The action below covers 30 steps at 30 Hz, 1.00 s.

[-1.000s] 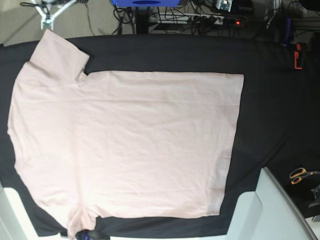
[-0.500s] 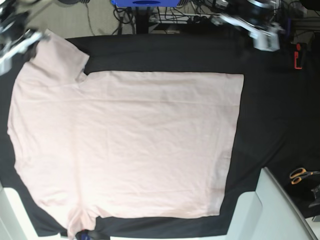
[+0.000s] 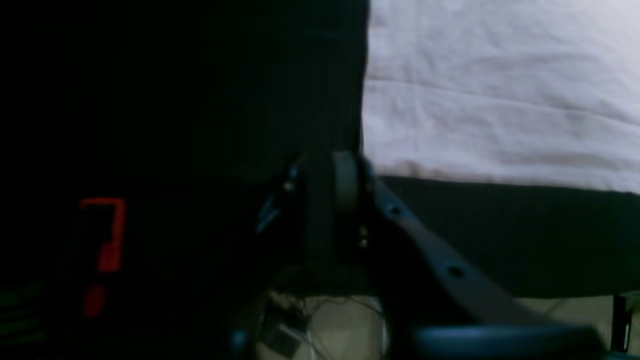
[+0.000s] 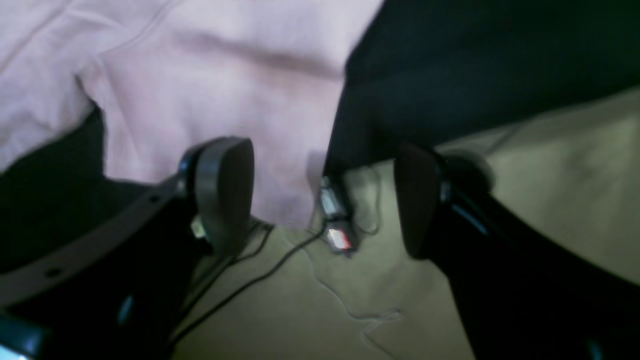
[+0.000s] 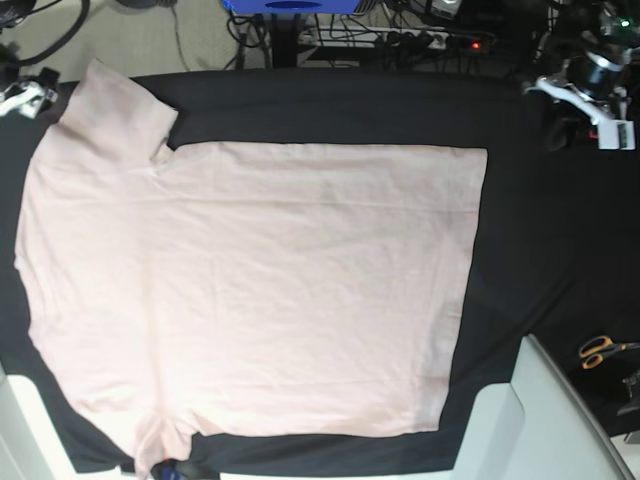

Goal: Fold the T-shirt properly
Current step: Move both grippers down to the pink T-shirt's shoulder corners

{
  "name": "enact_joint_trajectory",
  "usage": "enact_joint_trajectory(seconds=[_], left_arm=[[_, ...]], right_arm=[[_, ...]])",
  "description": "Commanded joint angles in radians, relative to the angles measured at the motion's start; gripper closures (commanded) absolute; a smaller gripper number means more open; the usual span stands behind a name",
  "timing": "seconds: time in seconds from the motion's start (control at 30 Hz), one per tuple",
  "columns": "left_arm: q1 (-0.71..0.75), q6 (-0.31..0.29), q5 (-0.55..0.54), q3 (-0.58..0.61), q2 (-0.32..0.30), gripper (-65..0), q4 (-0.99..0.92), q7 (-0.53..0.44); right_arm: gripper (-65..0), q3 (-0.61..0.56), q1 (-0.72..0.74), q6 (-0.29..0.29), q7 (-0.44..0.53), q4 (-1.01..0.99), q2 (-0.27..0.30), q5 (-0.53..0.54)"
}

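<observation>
One T-shirt [image 5: 250, 290]: lying flat across the black-covered bench [image 5: 540, 250], filling the frame's left and centre.
Long axis: running left-right, sleeves pointing up and down at left, hem facing right.
Right gripper [image 4: 325, 195]: jaws spreading wide, hovering at the upper-left sleeve edge.
Left gripper [image 3: 345, 200]: upper right, off the cloth; jaws nearly closed.
Scissors [image 5: 598, 350]: lying at the lower right.

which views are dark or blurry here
Left wrist: very dark and soft, only the T-shirt is bright. Right wrist: blurred, the open right gripper is out of focus. Base: evenly lit and sharp.
</observation>
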Motion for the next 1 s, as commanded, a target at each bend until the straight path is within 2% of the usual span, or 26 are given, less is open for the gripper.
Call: enact_joint_trajectory(seconds=[0.0,0.1,0.2,0.37,0.53,0.67,0.77,0.9,0.97], left_arm=[[0.002,-0.007,-0.010,-0.030,-0.005,-4.9,-0.006,-0.022],[-0.013,-0.075,-0.010,-0.086,-0.005,0.0,-0.075,-0.025],[-0.028,-0.142,-0.010,-0.129,-0.005,0.0,-0.138,-0.025],[-0.033,-0.147,-0.010,-0.147,-0.009,0.0,-0.187,-0.025],[-0.033,-0.147,-0.010,-0.147,-0.007,0.0,-0.192,-0.025],[-0.036,-0.147,-0.010,-0.145,-0.007,0.0,-0.189,-0.027],[-0.053,-0.147,-0.010,-0.145,-0.007,0.0,-0.192,-0.027],[-0.056,-0.147,-0.011,-0.144,-0.005,0.0,-0.193,-0.022],[-0.056,-0.147,-0.011,-0.144,-0.005,0.0,-0.193,-0.022]], right_arm=[[-41.3,0.007,0.010,0.002,0.011,-0.014,0.022,0.015],[-46.2,0.008,0.015,0.002,0.011,-0.066,0.036,0.037],[-50.3,0.008,0.009,0.002,0.011,-0.085,0.037,0.121],[-50.1,0.007,0.015,0.002,0.014,-0.240,0.088,0.201],[-50.1,-0.002,0.007,0.002,0.061,-0.366,0.129,0.238],[-50.1,-0.008,0.006,0.002,0.054,-0.373,0.121,0.235],[-49.1,-0.085,-0.005,0.002,0.038,-0.369,0.108,0.238],[-38.9,-0.142,-0.014,0.002,0.043,-0.369,0.080,0.238],[-38.3,-0.151,-0.017,0.002,0.045,-0.372,0.071,0.236]])
